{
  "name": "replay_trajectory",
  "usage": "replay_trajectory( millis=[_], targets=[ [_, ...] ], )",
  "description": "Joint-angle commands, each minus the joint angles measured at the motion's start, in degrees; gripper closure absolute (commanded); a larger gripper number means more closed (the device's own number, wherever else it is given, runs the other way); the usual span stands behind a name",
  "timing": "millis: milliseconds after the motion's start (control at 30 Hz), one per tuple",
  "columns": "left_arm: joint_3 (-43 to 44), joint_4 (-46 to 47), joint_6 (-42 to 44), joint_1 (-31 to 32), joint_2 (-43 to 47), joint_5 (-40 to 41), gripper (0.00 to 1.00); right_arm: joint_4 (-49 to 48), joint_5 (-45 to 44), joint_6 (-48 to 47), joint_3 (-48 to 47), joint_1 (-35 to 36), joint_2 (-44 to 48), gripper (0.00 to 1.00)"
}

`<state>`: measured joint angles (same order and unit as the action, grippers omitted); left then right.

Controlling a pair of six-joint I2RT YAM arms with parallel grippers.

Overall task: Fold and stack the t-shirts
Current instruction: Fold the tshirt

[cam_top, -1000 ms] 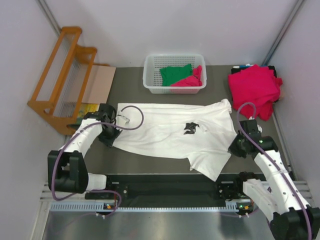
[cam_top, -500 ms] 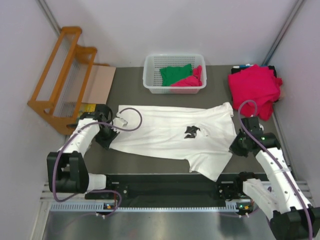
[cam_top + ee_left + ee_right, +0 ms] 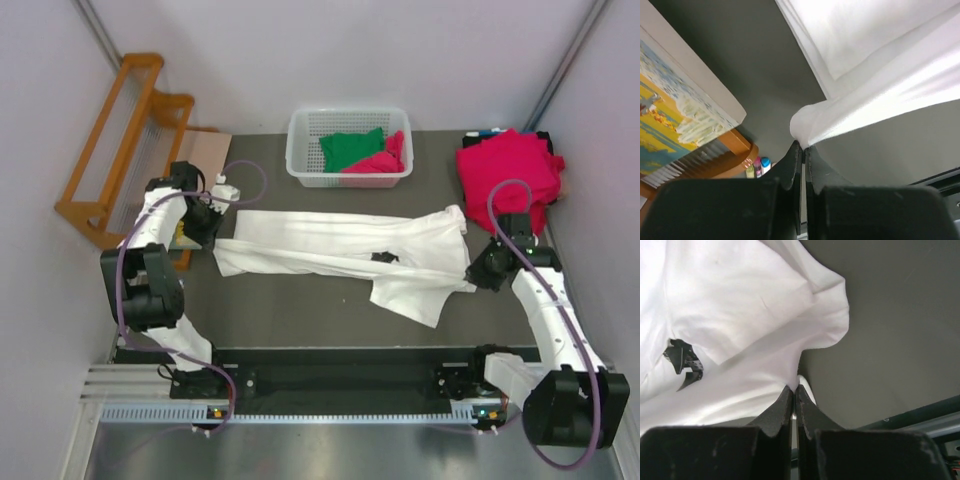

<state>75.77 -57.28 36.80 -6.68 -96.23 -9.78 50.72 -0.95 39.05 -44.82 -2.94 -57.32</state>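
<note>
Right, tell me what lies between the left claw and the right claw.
The white t-shirt spans the whole stretch, from left claw to right claw, each pinching one end; the top view shows it.

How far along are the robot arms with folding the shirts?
Done, it seems: the pink pile at the far right. In hand: the white shirt, pinched at its ends by the left hand and the right hand, partly folded lengthwise. Left: the green shirt and a pink shirt in the basket.
</note>
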Motion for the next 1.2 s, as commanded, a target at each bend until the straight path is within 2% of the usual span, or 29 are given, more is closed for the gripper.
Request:
replay_trajectory(
  millis=[0, 433, 767, 1167],
  targets=[
    [3.86, -0.64, -0.58, -0.44, -2.03, -2.34, 1.00, -5.01, 0.33, -2.04, -3.34, -2.77, -1.74, 1.00],
    [8.69, 2.52, -4.45, 3.86, -9.76, -3.14, 1.00, -13.27, 0.69, -1.08, -9.67, -4.27, -14.39, 1.00],
    [12.56, 4.72, -6.47, 5.71, -13.28, -1.64, 1.00, -17.76, 0.51, -0.38, -9.76, -4.71, -20.28, 1.00],
    [11.60, 7.26, -7.35, 6.15, -15.66, -0.33, 1.00, -22.68, 2.36, 3.05, -15.56, -6.29, -30.56, 1.00]
  ],
)
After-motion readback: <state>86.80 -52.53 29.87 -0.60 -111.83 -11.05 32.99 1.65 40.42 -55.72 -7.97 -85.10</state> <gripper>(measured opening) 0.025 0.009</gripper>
